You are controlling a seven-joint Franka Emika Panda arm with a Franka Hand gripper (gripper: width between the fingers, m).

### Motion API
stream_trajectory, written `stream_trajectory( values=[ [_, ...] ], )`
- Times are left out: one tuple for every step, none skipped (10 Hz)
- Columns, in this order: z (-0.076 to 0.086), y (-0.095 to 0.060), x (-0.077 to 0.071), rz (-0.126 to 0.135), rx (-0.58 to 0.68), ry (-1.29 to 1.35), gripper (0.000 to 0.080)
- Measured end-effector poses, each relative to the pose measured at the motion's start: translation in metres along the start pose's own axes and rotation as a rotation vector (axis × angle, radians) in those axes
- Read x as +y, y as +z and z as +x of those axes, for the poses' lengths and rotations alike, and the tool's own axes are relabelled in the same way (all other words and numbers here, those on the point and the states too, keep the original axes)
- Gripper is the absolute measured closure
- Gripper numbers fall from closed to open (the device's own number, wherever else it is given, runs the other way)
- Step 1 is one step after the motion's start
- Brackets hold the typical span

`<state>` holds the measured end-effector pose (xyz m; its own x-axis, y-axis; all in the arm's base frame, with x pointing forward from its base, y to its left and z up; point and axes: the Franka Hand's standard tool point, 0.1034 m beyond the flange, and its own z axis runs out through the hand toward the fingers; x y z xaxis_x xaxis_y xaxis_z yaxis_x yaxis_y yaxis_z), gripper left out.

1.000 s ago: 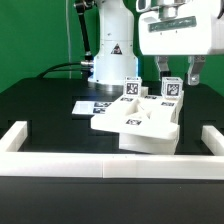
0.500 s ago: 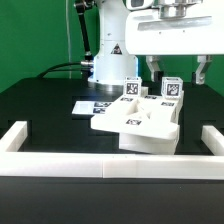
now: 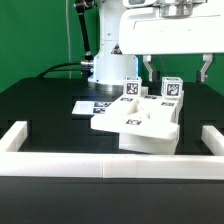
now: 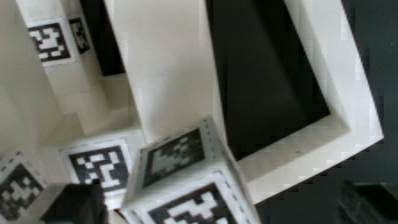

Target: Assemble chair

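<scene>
The chair parts (image 3: 137, 122) lie in a white pile at the middle of the black table. Flat panels are below, and two square pieces with tags stand upright on them (image 3: 131, 88) (image 3: 171, 88). My gripper (image 3: 176, 72) hangs just over the pile, open and empty. One dark finger (image 3: 148, 68) is between the two uprights. The other is off to the exterior view's right of the right one. In the wrist view, tagged square pieces (image 4: 196, 195) lie between my fingertips (image 4: 71, 205). A white frame-shaped panel (image 4: 302, 130) lies beyond them.
The marker board (image 3: 92, 106) lies flat behind the pile toward the exterior view's left. A low white border wall (image 3: 110, 165) runs along the front and both sides. The white robot base (image 3: 110, 60) stands at the back.
The gripper body has turned in place and looks larger. Its two fingers still stand wide apart. The chair parts have not moved.
</scene>
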<state>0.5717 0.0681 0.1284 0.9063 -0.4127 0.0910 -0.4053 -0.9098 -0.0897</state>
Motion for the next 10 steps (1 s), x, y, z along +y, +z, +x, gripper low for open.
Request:
stream_trajectory(
  values=[
    [-0.0002, 0.0002, 0.0014, -0.005, 0.000, -0.121, 0.0151],
    [-0.0011, 0.0009, 0.0022, -0.006, -0.001, -0.184, 0.0151],
    [-0.0012, 0.0020, 0.0039, -0.008, -0.003, -0.238, 0.0151],
    [-0.0008, 0.0023, 0.0051, -0.009, -0.003, -0.324, 0.0151],
    [0.0000, 0.0021, 0.0060, -0.009, -0.003, -0.346, 0.0151],
    [0.0002, 0.0020, 0.0060, -0.009, -0.003, -0.343, 0.0151],
    [0.0002, 0.0020, 0.0061, -0.009, -0.003, -0.342, 0.0246],
    [0.0002, 0.0020, 0.0061, -0.009, -0.003, -0.342, 0.0430],
    [0.0003, 0.0020, 0.0061, -0.009, -0.003, -0.342, 0.0514],
    [0.0003, 0.0020, 0.0061, -0.009, -0.002, -0.335, 0.0514]
  ],
)
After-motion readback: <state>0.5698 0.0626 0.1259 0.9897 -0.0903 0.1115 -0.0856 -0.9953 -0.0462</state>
